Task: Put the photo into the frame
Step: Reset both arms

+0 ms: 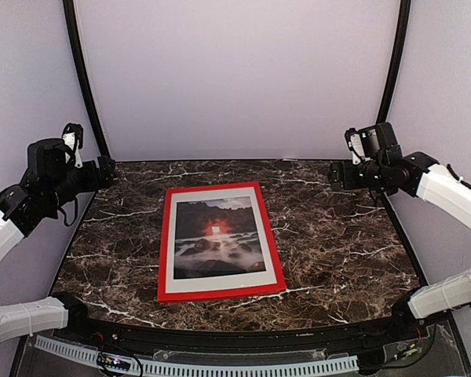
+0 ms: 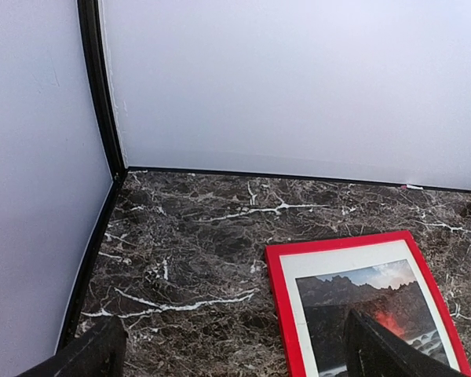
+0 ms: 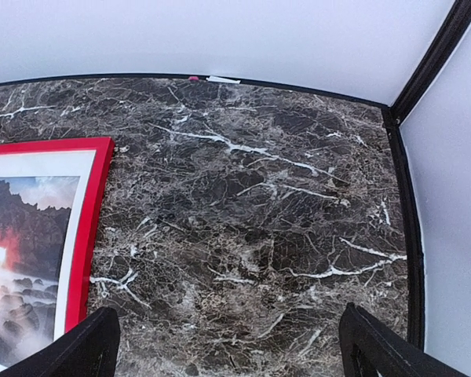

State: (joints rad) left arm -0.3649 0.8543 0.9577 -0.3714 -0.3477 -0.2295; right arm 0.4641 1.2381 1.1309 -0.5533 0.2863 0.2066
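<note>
Mid-table, the frame [image 1: 220, 293] lies flat, with the photo [image 1: 217, 239] showing inside its white mat [image 1: 220, 280]. Farther back, the left gripper [image 2: 231, 323] and right gripper [image 3: 228, 314] hang at the far left and right, jaws spread wide, both empty. Risk I judge: a descending finger knocks the frame askew.

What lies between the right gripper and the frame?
Only bare marble table separates the right gripper and the frame, clearest in the right wrist view.

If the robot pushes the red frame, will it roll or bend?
The frame lies flat, so it would probably slide, not roll. Its straight red edges look stiff, likely not floppy. On the smooth marble table it may skid easily.
</note>
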